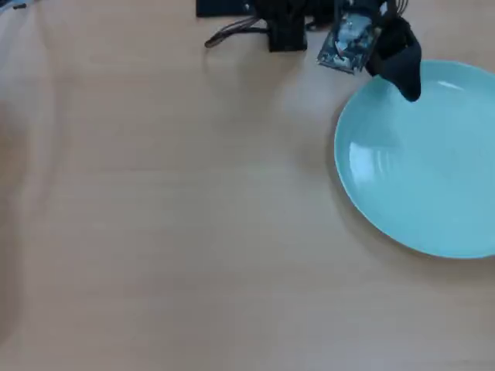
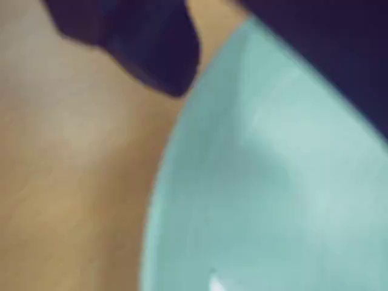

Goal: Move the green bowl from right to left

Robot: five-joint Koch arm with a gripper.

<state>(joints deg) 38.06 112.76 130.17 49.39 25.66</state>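
The green bowl is a wide pale mint dish lying flat on the wooden table at the right of the overhead view, cut off by the right edge. It fills the right half of the wrist view. My black gripper hangs over the bowl's far left rim. In the wrist view the gripper is open. One jaw stands outside the rim over the table. The other is over the bowl's inside. The rim runs between them with a visible gap.
The arm's base with loose wires and a circuit board sits at the top edge of the overhead view. The bare wooden table stretches to the left of the bowl.
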